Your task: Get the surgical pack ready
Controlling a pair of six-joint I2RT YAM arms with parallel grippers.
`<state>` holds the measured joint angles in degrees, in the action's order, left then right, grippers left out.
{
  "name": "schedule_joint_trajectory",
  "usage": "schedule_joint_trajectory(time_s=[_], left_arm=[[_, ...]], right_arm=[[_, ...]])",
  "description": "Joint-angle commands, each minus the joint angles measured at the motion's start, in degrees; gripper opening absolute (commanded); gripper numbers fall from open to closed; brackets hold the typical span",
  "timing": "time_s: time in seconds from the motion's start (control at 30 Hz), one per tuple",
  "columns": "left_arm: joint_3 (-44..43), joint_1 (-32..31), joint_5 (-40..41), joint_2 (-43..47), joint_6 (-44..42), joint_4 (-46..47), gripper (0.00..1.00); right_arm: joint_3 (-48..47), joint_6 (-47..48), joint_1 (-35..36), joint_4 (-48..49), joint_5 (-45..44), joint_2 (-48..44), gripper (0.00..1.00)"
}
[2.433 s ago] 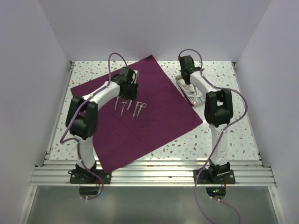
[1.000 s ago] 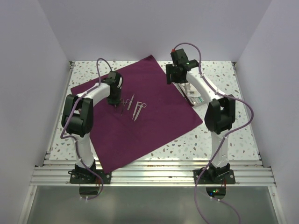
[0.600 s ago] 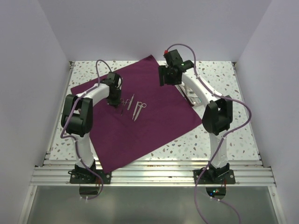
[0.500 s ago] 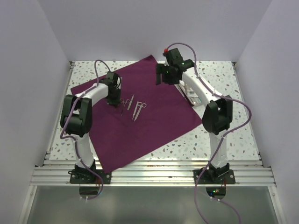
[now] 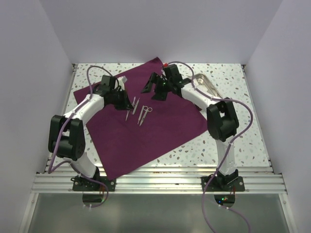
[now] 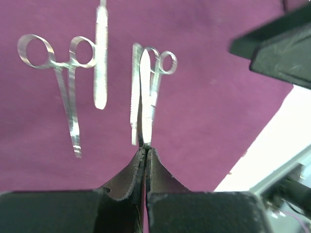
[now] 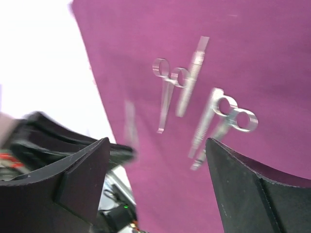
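Surgical pack (image 5: 160, 131): a maroon drape spread flat as a single sheet, set cornerwise on a speckled table (image 5: 233, 141).

**Top view.** Plain pale walls (image 5: 155, 29) enclose the table on three sides, and an aluminium rail (image 5: 155, 182) along the near edge carries both arm bases. A steel tray (image 5: 208, 86) lies on the bare tabletop just off the drape's far right edge. Steel instruments lie near the middle of the far half of the drape. The left arm folds outward at the elbow and reaches inward over the drape, with the left gripper (image 5: 124, 100) beside the instruments. The right arm arches over the tray and leans left, so the right gripper (image 5: 153, 89) hangs over the far part of the drape, near the left one.

**Left wrist view.** The left gripper (image 6: 146, 158) has its jaws pressed together on the end of a slim steel instrument (image 6: 145, 97), which points away from the camera above the drape (image 6: 209, 121). Below lie ring-handled forceps (image 6: 65, 92) and a flat handle (image 6: 101, 63), side by side and touching. Bare table (image 6: 286, 136) shows at the lower right.

**Right wrist view (blurred).** The right gripper (image 7: 155, 165) has its jaws spread wide with nothing between them. It hovers over the drape (image 7: 252, 43) and the row of instruments, including the forceps (image 7: 167, 92). White table (image 7: 39, 63) fills the upper left.
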<state>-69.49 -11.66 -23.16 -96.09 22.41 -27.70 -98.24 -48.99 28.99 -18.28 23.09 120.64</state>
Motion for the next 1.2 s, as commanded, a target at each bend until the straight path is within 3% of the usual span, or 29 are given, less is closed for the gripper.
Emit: schedule_joint_trajectory(time_s=[0.0,0.4,0.6,0.63,0.67,0.77,0.83,0.87,0.9,0.97,1.03,1.13,1.17], left_arm=[[2.6,0.1,-6.9,2.5,3.9,4.8,0.00],[2.5,-2.4,-9.7,5.0,6.5,6.8,0.00],[1.6,-2.5,-10.5,5.0,6.5,6.5,0.00],[1.3,-2.6,-10.6,4.6,6.5,6.6,0.00],[1.1,-2.6,-10.7,4.4,6.4,6.6,0.00],[-0.2,-2.6,-10.2,3.1,5.8,6.0,0.00],[-1.6,-2.5,-9.2,2.1,4.3,4.9,0.17],[-3.8,-2.4,-7.2,1.0,3.5,2.6,0.35],[-4.9,-2.1,-6.2,0.5,2.5,1.4,0.41],[-7.8,-1.8,-3.5,-1.0,-0.3,-1.1,0.48],[-10.0,-1.7,-1.5,-2.6,-2.8,-3.0,0.49],[-11.5,-1.6,3.2,-4.4,-5.1,-5.4,0.50],[-11.6,-1.6,6.2,-4.7,-5.4,-6.4,0.50]], right_arm=[[0.0,-5.4,1.3,8.6,3.3,-0.9,0.82],[-1.0,-5.3,4.5,6.9,4.2,2.5,0.72],[-2.0,-3.7,4.7,4.3,5.1,4.1,0.56],[-2.1,-3.5,4.7,4.1,5.1,4.1,0.51],[-2.1,-3.1,4.7,4.0,5.1,4.2,0.33],[-3.4,-2.0,4.7,2.8,5.9,4.9,0.00],[-4.2,-0.5,4.4,0.8,5.2,4.8,0.00],[-4.8,0.4,4.2,0.1,4.4,4.6,0.00],[-5.2,3.3,3.9,-2.2,3.5,4.4,0.00],[-8.4,7.9,2.6,-7.0,-1.4,4.1,0.00],[-10.6,15.2,0.7,-14.3,-6.1,3.7,0.00],[-17.2,25.6,-2.3,-24.5,-21.0,3.3,0.00],[-18.4,28.4,-3.0,-26.6,-32.1,3.3,0.00]])
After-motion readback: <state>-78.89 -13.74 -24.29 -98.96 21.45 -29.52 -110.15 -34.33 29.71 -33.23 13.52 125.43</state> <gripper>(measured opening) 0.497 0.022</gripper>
